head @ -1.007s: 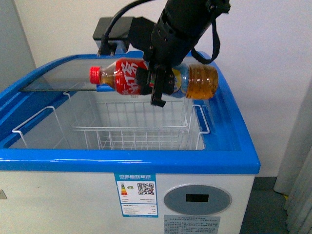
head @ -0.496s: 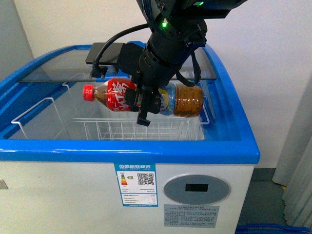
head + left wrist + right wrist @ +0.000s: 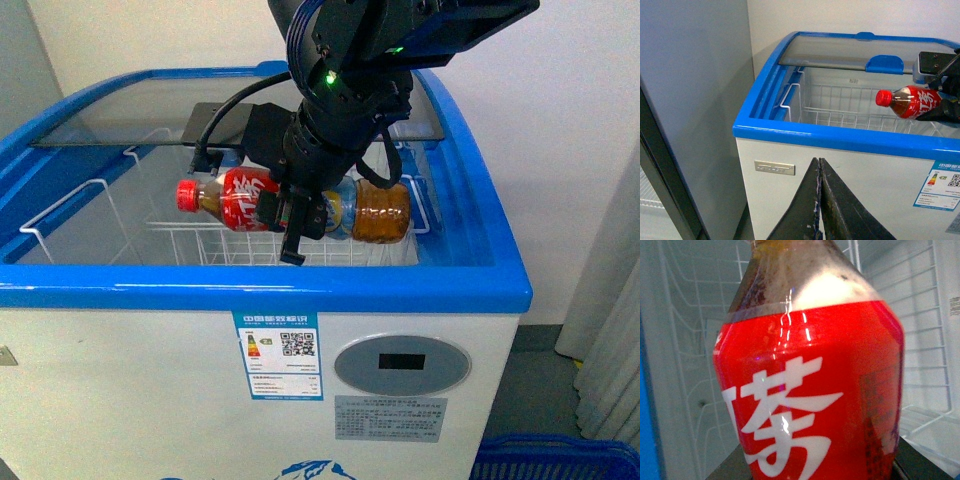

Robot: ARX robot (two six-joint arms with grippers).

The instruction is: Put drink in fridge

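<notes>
My right gripper (image 3: 298, 215) is shut on the drink (image 3: 240, 200), a clear bottle of amber liquid with a red cap and a red label. It holds the bottle lying sideways, cap to the left, inside the open top of the fridge (image 3: 300, 290), just above the white wire basket (image 3: 230, 245). The drink fills the right wrist view (image 3: 810, 390) and shows at the right of the left wrist view (image 3: 910, 101). My left gripper (image 3: 819, 165) is shut and empty, low in front of the fridge (image 3: 840, 140).
The fridge's glass lids (image 3: 150, 115) are slid to the back. A grey cabinet (image 3: 690, 100) stands beside the fridge. A blue plastic basket (image 3: 560, 460) sits on the floor, low on the right.
My right gripper has carried the drink down from above the rim into the fridge opening. The view has shifted slightly downward on the fridge.
</notes>
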